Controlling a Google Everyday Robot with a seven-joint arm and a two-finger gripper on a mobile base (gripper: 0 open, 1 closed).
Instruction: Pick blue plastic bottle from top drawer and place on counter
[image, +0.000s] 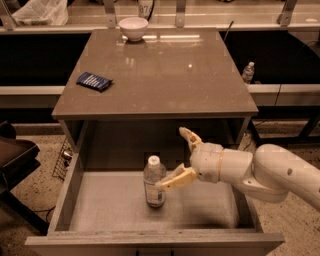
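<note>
The blue plastic bottle stands upright on the floor of the open top drawer, near the middle, with its white cap up. My gripper reaches in from the right above the drawer. Its two pale fingers are spread open. The lower finger is right beside the bottle's right side, at or close to touching. The upper finger points toward the drawer's back. The gripper holds nothing. The counter lies above and behind the drawer.
A flat dark blue packet lies at the counter's left edge. A white bowl stands at the counter's back. A small clear bottle stands on a ledge to the right. A dark chair is at the left.
</note>
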